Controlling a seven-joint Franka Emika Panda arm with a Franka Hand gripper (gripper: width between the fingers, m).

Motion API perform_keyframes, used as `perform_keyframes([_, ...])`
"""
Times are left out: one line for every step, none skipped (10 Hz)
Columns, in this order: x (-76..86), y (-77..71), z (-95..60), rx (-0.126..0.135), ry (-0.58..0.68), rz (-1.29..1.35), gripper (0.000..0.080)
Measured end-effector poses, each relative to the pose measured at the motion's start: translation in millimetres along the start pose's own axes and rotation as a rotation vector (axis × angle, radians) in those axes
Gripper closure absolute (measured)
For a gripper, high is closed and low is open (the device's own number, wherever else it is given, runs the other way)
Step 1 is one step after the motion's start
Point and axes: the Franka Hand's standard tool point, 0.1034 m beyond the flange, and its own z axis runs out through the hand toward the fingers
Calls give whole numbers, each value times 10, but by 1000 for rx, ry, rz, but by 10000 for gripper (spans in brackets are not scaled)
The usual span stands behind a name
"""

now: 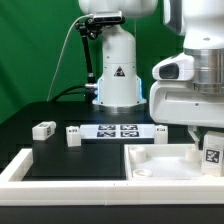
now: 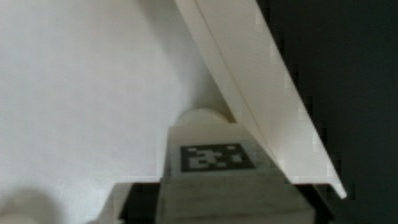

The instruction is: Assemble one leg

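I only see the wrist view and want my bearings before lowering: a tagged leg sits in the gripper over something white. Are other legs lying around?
Observer: Yes. A loose leg lies on its side and a second loose leg stands on the black table, on the exterior view's left of the marker board.
Operator: And the white surface?
Observer: It is the large square panel, lying flat; the gripper holds the held leg over its right side in the exterior view.

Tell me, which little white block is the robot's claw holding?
The leg at the exterior view's right, over the big white panel; the other blocks sit loose on the table.
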Motion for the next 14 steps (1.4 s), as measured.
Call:
perform_keyframes([-6,-6,3,13,15,122,509])
perform_keyframes([-4,-11,3,20,22,216,509])
perform_keyframes([-1,-12,2,25,26,273,509])
perform_keyframes([-1,-19,1,34,23,404,509])
perform_keyframes([4,-21,1,40,24,510,509])
perform_keyframes([4,-24,3,48,20,608,509])
perform_keyframes([-1,-35,4,57,14,713,509])
perform_keyframes([-14,-56,6,72,6,845,509])
perform_keyframes([-11,-62,7,81,6,947,509])
perform_keyframes([-3,-62,5,85,7,1019,509])
perform_keyframes([0,-63,3,91,6,1081,509])
perform_keyframes([4,-64,-5,109,8,1214,509])
perform_keyframes([0,-65,-4,111,7,1227,509])
perform_keyframes([7,-60,-5,115,-6,1253,509])
